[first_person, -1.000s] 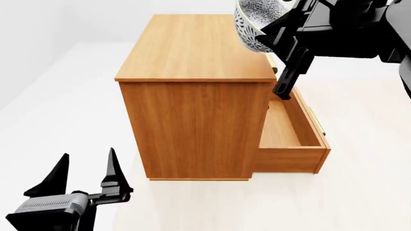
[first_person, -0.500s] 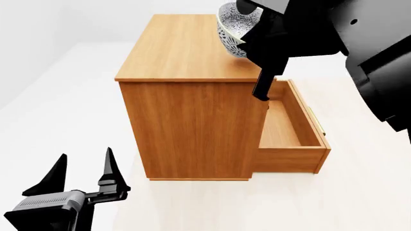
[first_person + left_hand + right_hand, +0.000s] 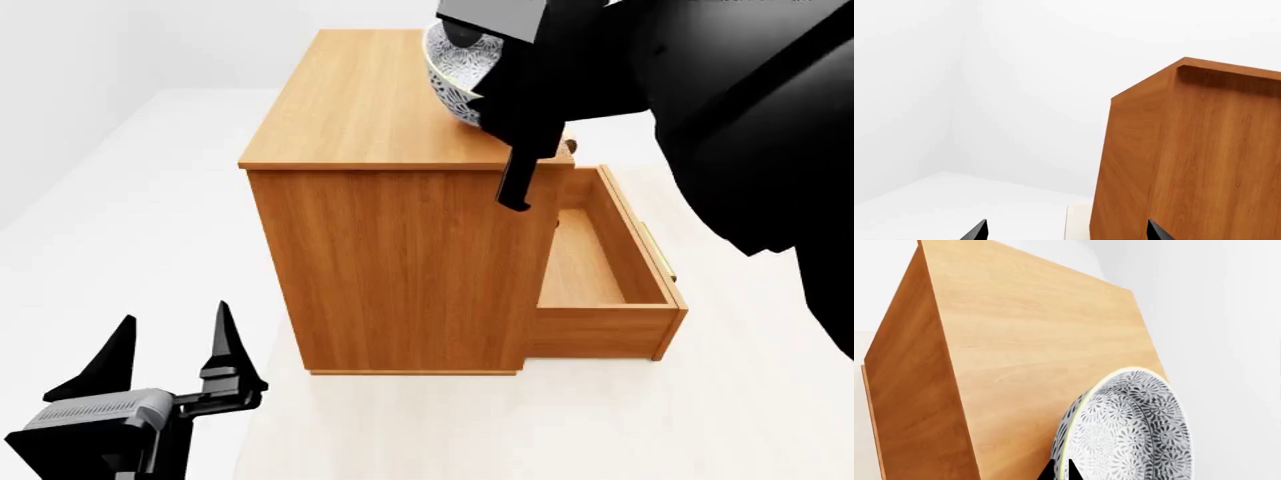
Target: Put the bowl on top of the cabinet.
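Left end effector (image 3: 174,350): we see it spread wide with nothing between its fingers, hanging low by the floor, well apart from the work; we leave it parked.
Cabinet (image 3: 387,120): its flat top lies directly below the right end effector; one drawer (image 3: 601,290) stands pulled out on the side below that end effector.
Bowl (image 3: 458,62): we carry it tilted on edge, above the cabinet top near the drawer-side edge, not yet resting on the wood.
Right end effector (image 3: 1062,471): clamped on the bowl's rim.
Step in hand: we judge it best to level the bowl foot-down, shift inward from the edge, lower until the foot seats, then release.
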Robot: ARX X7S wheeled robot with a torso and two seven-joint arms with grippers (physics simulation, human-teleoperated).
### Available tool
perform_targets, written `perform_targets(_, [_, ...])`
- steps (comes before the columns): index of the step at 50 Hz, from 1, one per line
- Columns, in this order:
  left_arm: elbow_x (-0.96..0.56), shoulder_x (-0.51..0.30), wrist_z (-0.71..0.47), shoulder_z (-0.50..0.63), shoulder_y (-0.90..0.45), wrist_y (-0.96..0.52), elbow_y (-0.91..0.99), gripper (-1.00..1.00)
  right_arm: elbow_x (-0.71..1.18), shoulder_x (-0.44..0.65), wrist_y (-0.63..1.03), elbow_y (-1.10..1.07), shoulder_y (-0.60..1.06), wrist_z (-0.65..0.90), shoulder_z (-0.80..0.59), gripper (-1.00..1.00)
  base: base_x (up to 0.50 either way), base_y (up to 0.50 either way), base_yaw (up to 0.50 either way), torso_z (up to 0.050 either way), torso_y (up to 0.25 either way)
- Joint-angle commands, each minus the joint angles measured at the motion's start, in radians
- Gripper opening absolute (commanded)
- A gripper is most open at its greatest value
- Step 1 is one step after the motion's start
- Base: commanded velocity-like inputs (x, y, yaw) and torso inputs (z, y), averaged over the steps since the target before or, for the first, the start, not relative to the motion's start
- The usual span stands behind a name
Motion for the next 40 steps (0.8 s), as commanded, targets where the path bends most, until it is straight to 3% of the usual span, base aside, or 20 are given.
perform_targets(1, [-0.005,0.000,0.001,-0.003,0.000,0.002,-0.007,1.00,-0.031,-0.029,-0.038,0.047,0.004,0.008,-0.041,-1.00,0.00,0.00,0.00,0.000,0.000])
perform_targets(33, [-0.010,-0.002,-0.002,-0.005,-0.003,-0.002,-0.007,1.00,-0.064,-0.048,-0.099,0.109,-0.022,0.040,-0.104,-1.00,0.00,0.00,0.00,0.000,0.000])
perform_targets(34, [-0.011,-0.002,-0.002,-0.006,-0.003,-0.001,-0.008,1.00,-0.065,-0.047,-0.092,0.106,-0.020,0.042,-0.102,1.00,0.00,0.00,0.00,0.000,0.000])
perform_targets(40, [-0.010,-0.004,-0.002,-0.005,0.000,0.000,-0.005,1.00,-0.061,-0.039,-0.080,0.089,-0.014,0.041,-0.094,1.00,0.00,0.00,0.00,0.000,0.000])
